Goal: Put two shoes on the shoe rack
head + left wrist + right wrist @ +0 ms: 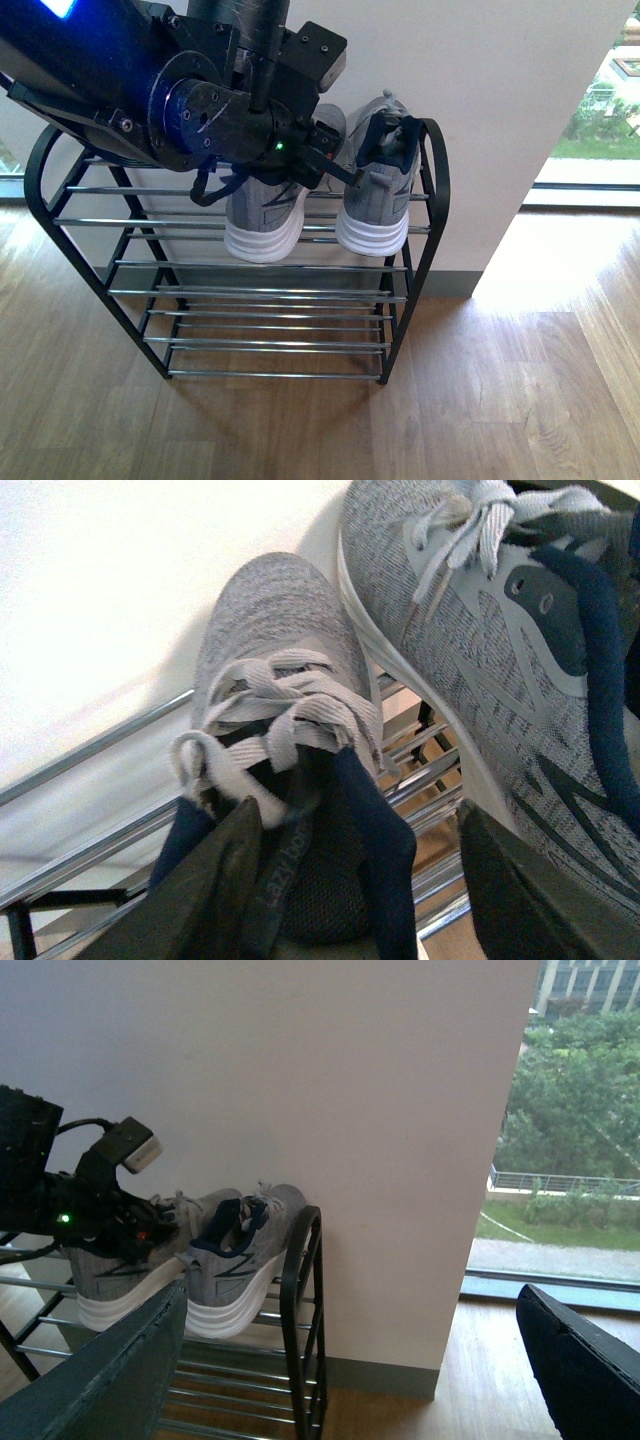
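Sneakers point(262, 215), grey mesh on thick white soles, sit on the top shelf of the black-framed, chrome-barred shoe rack point(260, 291), right end, outer one by the side loop, heels overhanging the front bar. Left gripper point(358, 813) spread wide astride the inner heel, perhaps brushing its collar. Right gripper point(352, 1293) gapes in open air off the rack's end.

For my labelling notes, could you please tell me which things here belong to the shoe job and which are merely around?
Job: grey shoe, second grey shoe, shoe rack, left end effector.
Around: wall, wooden floor, window.
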